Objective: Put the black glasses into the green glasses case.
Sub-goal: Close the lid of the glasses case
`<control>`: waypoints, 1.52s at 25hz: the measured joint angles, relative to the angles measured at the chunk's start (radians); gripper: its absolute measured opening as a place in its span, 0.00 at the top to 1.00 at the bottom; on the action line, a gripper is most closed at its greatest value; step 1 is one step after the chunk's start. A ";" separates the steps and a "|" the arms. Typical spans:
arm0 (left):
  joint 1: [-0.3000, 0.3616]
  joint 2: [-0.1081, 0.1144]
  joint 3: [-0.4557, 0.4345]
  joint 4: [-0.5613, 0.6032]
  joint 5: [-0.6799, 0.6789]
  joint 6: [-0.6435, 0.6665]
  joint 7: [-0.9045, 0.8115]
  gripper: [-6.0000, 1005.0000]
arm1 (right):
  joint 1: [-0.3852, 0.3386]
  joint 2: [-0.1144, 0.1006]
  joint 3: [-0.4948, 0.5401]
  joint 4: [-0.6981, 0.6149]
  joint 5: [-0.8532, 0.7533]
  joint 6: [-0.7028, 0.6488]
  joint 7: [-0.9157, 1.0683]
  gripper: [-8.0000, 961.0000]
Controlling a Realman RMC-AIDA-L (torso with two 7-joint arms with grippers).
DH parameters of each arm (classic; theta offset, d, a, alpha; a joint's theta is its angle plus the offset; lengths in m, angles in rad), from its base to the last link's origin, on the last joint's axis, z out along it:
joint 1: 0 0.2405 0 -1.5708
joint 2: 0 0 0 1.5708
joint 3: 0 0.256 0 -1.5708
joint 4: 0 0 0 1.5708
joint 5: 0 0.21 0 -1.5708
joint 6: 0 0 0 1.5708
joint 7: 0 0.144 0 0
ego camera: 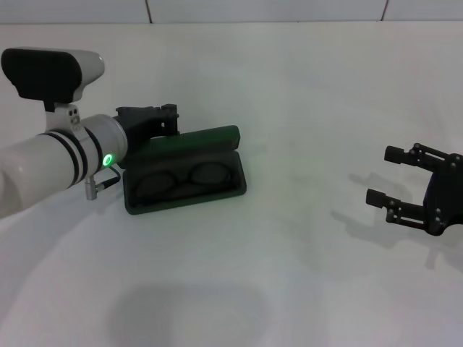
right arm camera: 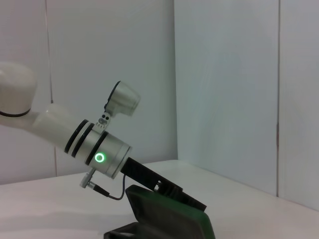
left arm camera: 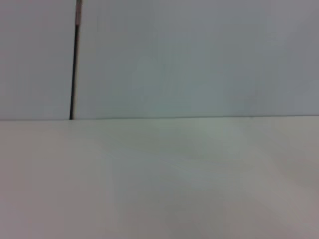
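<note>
The thin black-framed glasses (ego camera: 181,178), with two roundish clear lenses, already lie inside the dark green hard-shell glasses case (ego camera: 184,195), which sits open on the plain white matte table (ego camera: 289,275) to my left of centre. The lenses rest side by side on the dull grey-green felt lining of the lower tray; I cannot make out how the slim temple arms are folded. So I judge the placing step to be done, or all but done. My left gripper (ego camera: 168,119), black and blocky at the end of a glossy white arm with a glowing green ring, is at the far side of the case, right against the raised lid (ego camera: 199,139). Its fingers are closed, but I cannot tell whether they touch the lid; my left wrist camera shows only bare table and pale wall. My right gripper (ego camera: 389,176) hangs over the table well off to my right, idle, its two black jointed fingers spread apart and holding nothing. If the case is to be shut, the next move probably calls for a gentle push on the smooth, rounded lid, taking care that the rigid shell does not slide on the slick tabletop or pinch the frame.
</note>
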 joint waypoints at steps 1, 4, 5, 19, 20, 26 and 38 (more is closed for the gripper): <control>0.003 0.000 0.000 0.001 -0.012 0.002 0.015 0.96 | 0.000 0.000 0.000 0.000 0.000 -0.001 0.000 0.22; 0.015 0.000 0.000 0.004 -0.042 0.006 0.058 0.95 | -0.001 0.000 0.000 0.000 0.000 -0.004 0.001 0.22; 0.018 0.000 -0.001 0.005 -0.049 0.006 0.069 0.95 | -0.001 0.000 0.000 0.000 0.001 -0.004 0.001 0.22; 0.060 0.000 0.024 0.007 -0.214 0.006 0.272 0.95 | -0.002 0.002 -0.001 0.000 0.002 -0.006 0.001 0.22; 0.061 0.001 0.025 0.008 -0.217 0.008 0.275 0.95 | -0.002 0.002 -0.001 0.000 0.002 -0.009 0.000 0.22; 0.075 0.000 0.026 0.016 -0.226 0.028 0.309 0.95 | -0.002 0.002 0.000 0.000 0.000 -0.013 -0.003 0.22; 0.068 0.006 -0.096 0.072 -0.272 0.165 0.290 0.95 | -0.004 0.001 0.000 0.008 0.001 -0.060 -0.033 0.22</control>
